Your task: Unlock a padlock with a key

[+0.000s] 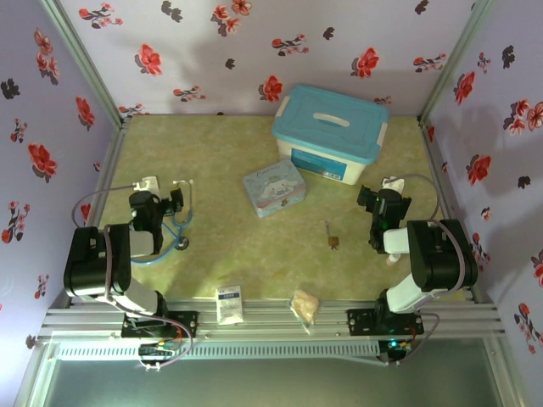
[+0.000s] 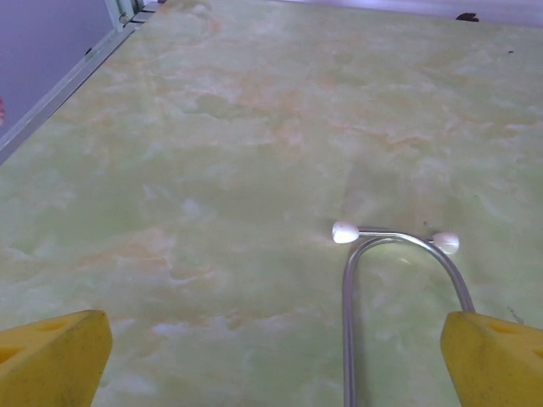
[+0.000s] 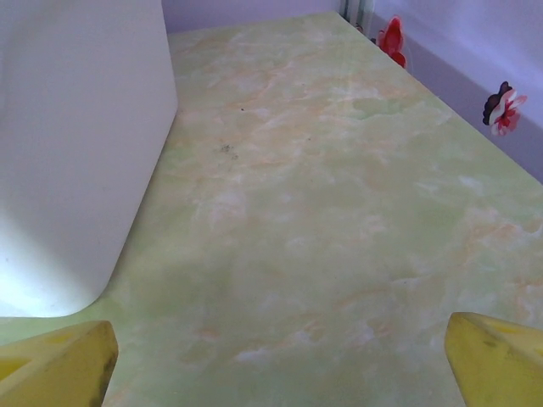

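I saw the padlock (image 1: 334, 243) tiny at mid-table, the key (image 1: 327, 228) just beside it, contact too small to judge, left gripper (image 2: 273, 363) and right gripper (image 3: 276, 363) both spread wide, storage box (image 1: 329, 127) label unreadable.

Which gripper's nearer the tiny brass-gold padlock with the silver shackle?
Right. The right gripper sits a little to the padlock's right and farther back. The left gripper is far off on its left, by the blue-tubed stethoscope.
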Robot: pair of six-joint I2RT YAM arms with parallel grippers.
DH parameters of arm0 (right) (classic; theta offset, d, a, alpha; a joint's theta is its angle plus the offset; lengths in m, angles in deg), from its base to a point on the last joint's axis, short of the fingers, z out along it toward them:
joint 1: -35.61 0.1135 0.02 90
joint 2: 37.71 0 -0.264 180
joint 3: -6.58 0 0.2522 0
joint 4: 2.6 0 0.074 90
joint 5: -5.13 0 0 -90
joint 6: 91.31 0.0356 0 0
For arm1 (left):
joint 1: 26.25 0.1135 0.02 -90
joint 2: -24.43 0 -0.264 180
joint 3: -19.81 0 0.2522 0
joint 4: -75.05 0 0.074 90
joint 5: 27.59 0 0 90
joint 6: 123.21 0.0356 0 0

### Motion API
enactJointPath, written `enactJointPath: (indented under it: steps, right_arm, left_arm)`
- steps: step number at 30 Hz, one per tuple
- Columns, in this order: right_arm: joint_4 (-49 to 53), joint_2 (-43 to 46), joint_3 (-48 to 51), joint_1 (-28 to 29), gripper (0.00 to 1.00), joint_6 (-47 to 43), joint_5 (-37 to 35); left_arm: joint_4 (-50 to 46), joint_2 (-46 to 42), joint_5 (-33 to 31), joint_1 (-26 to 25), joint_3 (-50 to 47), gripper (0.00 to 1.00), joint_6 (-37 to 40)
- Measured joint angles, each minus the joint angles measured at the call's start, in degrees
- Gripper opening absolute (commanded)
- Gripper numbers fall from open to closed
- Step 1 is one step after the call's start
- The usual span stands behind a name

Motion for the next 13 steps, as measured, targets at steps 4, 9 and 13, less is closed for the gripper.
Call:
enactJointPath:
  steps: [4,9,13]
  right_arm:
    - [-0.13,0.0,0.0,0.0,0.99,0.0,0.39]
    - [-0.11,0.0,-0.02,0.0,0.99,0.0,0.63]
    - [-0.13,-0.02,-0.24,-0.26,0.99,0.0,1.14]
  left_arm:
    - [0.85,0.0,-0.87,-1.27,0.0,1.0,0.79]
    - [1.03,0.0,-1.57,-1.57,0.0,1.0,0.96]
    - [1.03,0.0,-1.9,-1.57,0.0,1.0,1.07]
